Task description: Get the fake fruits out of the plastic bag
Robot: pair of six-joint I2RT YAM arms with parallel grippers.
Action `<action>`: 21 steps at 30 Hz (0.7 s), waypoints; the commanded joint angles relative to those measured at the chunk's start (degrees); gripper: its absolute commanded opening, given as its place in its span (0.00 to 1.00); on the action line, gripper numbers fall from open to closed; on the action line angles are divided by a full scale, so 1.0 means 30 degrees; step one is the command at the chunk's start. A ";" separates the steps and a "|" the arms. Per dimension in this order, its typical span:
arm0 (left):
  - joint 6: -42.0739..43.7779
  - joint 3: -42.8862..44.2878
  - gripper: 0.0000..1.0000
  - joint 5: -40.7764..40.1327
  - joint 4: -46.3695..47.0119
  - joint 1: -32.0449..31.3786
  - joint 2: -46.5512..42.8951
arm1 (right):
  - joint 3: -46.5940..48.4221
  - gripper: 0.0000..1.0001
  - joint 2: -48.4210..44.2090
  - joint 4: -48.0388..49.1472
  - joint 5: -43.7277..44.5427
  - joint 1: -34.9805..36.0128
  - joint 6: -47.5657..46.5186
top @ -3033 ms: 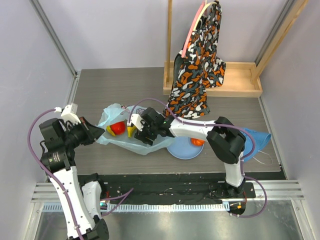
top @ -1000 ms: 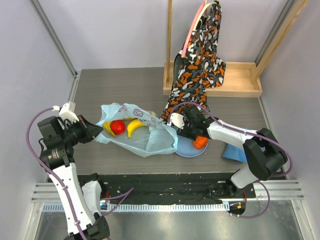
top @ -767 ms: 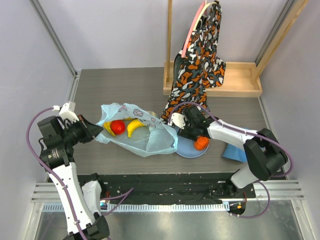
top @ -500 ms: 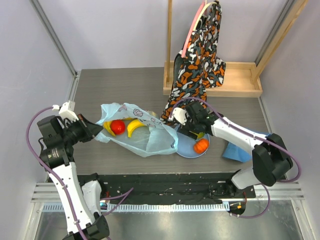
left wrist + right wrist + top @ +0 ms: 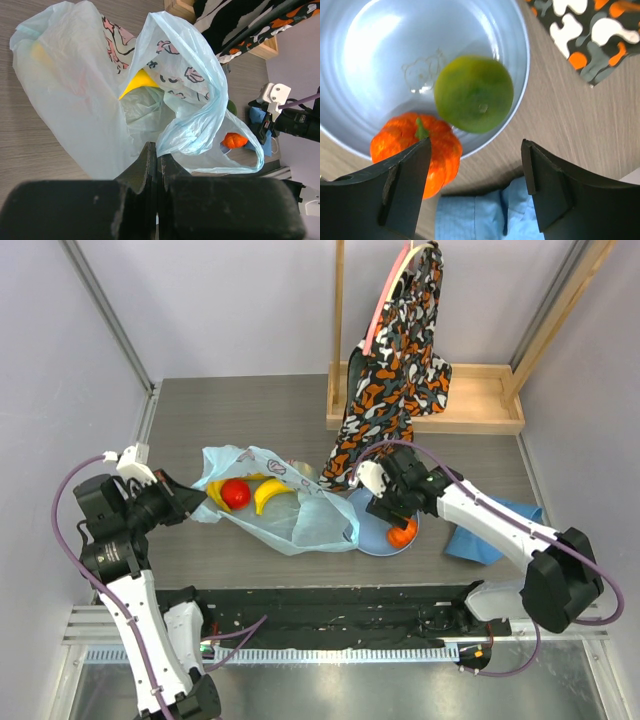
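The light-blue plastic bag (image 5: 285,515) lies on the table with its mouth facing right. A red fruit (image 5: 235,493) and a yellow banana (image 5: 268,493) show inside it. My left gripper (image 5: 190,502) is shut on the bag's left edge; in the left wrist view the bag (image 5: 90,100) bunches at the shut left gripper (image 5: 157,150). An orange ribbed fruit (image 5: 417,150) and a green fruit (image 5: 473,93) rest on the pale-blue plate (image 5: 370,60). My right gripper (image 5: 476,145) hangs open just above the plate (image 5: 370,537), holding nothing.
A solid blue cloth (image 5: 495,530) lies right of the plate. A black, orange and white patterned cloth (image 5: 395,370) hangs from a wooden stand, over a wooden tray (image 5: 480,400) at the back right.
My right gripper carried the green fruit from the bag to the plate, opened and let it go, then drew back slightly. The left gripper kept its hold on the bag.
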 commanded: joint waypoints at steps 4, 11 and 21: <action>-0.0216 0.0685 0.00 0.0726 0.0823 0.0143 0.0503 | -0.0156 0.79 -0.2400 -0.2123 0.0103 0.0051 0.0003; -0.0275 0.0949 0.00 0.0989 0.1087 0.0143 0.1147 | 0.1737 0.77 -0.2520 -0.2945 -0.0099 0.0051 0.0500; 0.2066 0.2583 0.00 0.2891 -0.3036 0.0143 0.2407 | 1.4370 0.50 0.3735 -0.0954 -1.1611 0.2533 0.2524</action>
